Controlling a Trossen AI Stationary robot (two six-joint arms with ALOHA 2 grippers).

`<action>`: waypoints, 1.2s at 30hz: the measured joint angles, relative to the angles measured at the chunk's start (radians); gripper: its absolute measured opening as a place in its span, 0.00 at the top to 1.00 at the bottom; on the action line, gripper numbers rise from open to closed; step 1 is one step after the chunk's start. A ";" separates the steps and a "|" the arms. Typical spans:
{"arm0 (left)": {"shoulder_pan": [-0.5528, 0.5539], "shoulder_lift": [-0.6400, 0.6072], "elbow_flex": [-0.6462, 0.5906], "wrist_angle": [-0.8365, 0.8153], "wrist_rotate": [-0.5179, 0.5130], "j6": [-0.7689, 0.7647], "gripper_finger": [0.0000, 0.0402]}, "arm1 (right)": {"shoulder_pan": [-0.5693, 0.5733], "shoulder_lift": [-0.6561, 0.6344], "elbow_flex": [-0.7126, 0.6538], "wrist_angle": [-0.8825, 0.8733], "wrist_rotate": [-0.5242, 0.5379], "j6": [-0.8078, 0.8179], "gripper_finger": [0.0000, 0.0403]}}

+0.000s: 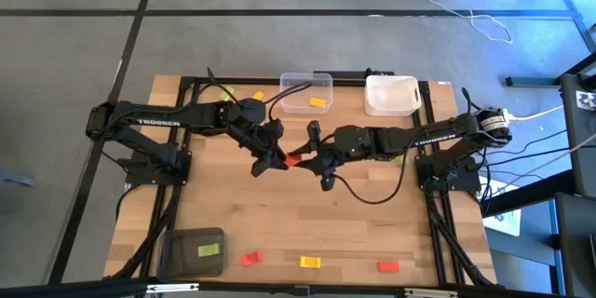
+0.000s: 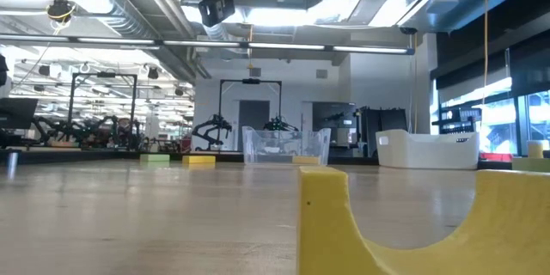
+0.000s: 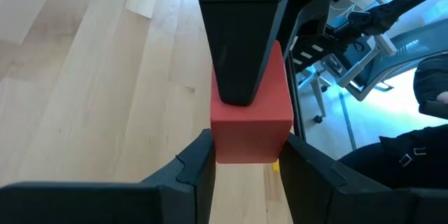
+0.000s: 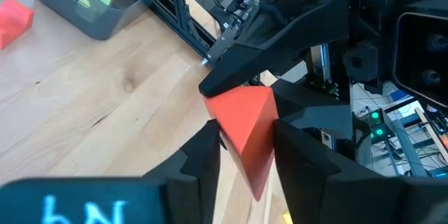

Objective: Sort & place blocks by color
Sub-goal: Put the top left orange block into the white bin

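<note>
Overhead, both grippers met above the middle of the table (image 1: 233, 205), just short of the clear bin (image 1: 306, 92). The left gripper (image 1: 270, 158) and the right gripper (image 1: 310, 160) each pinched the same red block (image 1: 292, 159), which was held off the wood between them. From the left wrist, that block (image 3: 250, 122) sat tight between the left fingers (image 3: 192, 168), with a finger of the other arm pressed on its top. From the right wrist, the block (image 4: 245, 129) was clamped between the right fingers (image 4: 203, 150).

White "TROSSEN" lettering ran along both arms.

The clear bin held a yellow block (image 1: 318, 102); a white bin (image 1: 391, 95) stood just beside the clear one. Far from the clear bin, at the opposite edge, a grey bin (image 1: 195, 251) held a green block (image 1: 209, 250), and a second red block (image 1: 250, 258), another yellow one (image 1: 310, 262) and a third red one (image 1: 388, 265) lay in a row beside it.
</note>
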 joint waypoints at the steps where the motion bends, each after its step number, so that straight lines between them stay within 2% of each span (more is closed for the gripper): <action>1: 0.000 0.000 0.000 0.000 0.001 0.000 0.69 | 0.000 0.000 0.000 0.000 -0.001 -0.001 0.73; 5: 0.000 0.000 0.000 -0.006 0.006 -0.002 0.69 | 0.000 0.000 0.000 0.001 -0.004 -0.005 0.78; 18: 0.000 0.000 0.000 -0.010 -0.008 -0.002 0.69 | 0.000 0.000 0.000 0.001 -0.004 0.000 0.79; 28: 0.000 0.000 0.000 -0.018 -0.051 0.005 0.70 | 0.000 0.000 0.000 -0.002 0.023 0.081 0.69; 31: 0.002 0.000 0.003 -0.044 -0.070 0.010 0.70 | 0.000 0.002 0.000 -0.009 0.077 0.122 0.69; 36: 0.002 -0.001 0.004 -0.064 -0.099 0.047 0.70 | 0.000 0.002 -0.001 -0.011 0.082 0.196 0.68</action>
